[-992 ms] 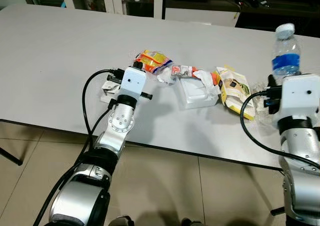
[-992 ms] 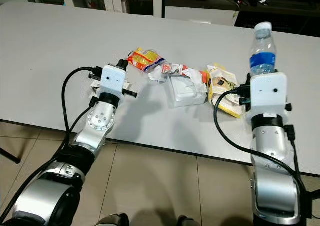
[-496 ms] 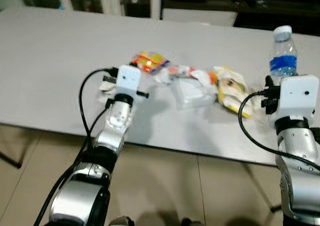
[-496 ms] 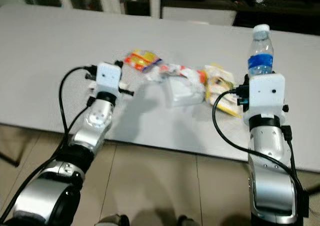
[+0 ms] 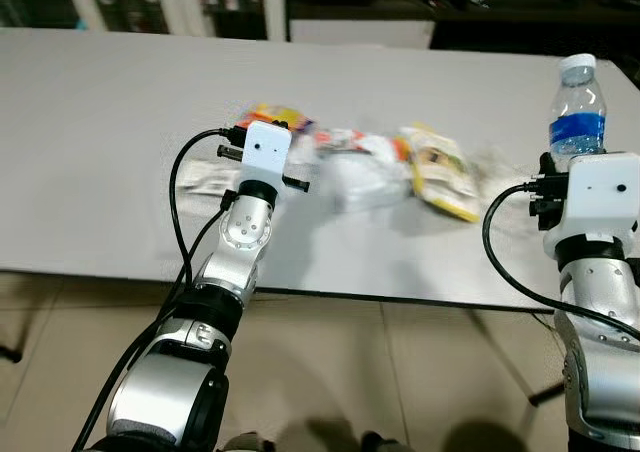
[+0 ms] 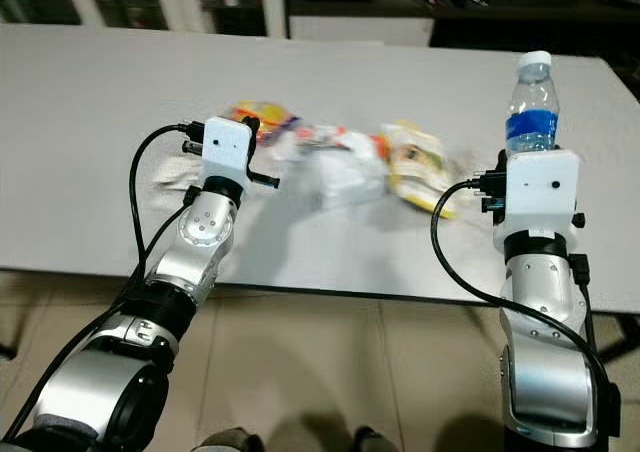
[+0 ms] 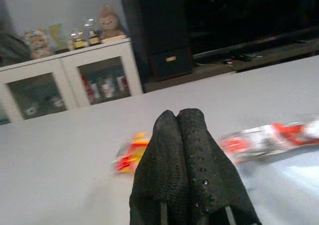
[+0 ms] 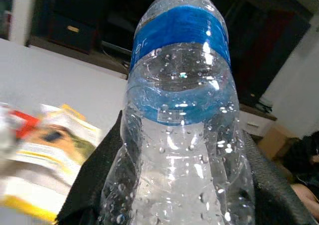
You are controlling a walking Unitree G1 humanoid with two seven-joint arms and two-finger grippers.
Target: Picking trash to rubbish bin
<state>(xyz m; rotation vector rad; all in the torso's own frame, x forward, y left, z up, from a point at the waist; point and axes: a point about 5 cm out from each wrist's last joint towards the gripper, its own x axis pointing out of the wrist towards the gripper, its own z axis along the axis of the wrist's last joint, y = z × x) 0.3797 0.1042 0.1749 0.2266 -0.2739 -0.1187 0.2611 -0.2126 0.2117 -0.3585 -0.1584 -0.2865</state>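
right wrist view: the water bottle (image 8: 182, 115) stands upright between the two black fingers (image 8: 94, 177) of the right gripper (image 8: 179, 195) — clamped round its lower body, cap end up.
bottle place: right edge of the left eye frame, cap (image 5: 578, 67) and blue label above the white wrist block, over the table's (image 5: 90, 122) right end.
bottle make: clear thin ribbed plastic, beaded with droplets, blue band near the shoulder; long axis vertical, in line with the grip.
remaining trash: a blurred heap at upper centre of the left eye frame — a yellow pouch (image 5: 440, 170), a stiff clear plastic box, an orange-yellow snack packet (image 7: 130, 155); all thin crinkly film but the box, which stands up from the table.
key relation: the heap lies just beyond and to the right of the left gripper (image 7: 185, 135) in the eye frames, well apart from the loaded right one, so the left arm is the nearer for it.
left gripper state: its textured black fingertips are pressed together with nothing between them, held above the tabletop.
judgement: the bottle looks ready to carry off; no bin can be made out.
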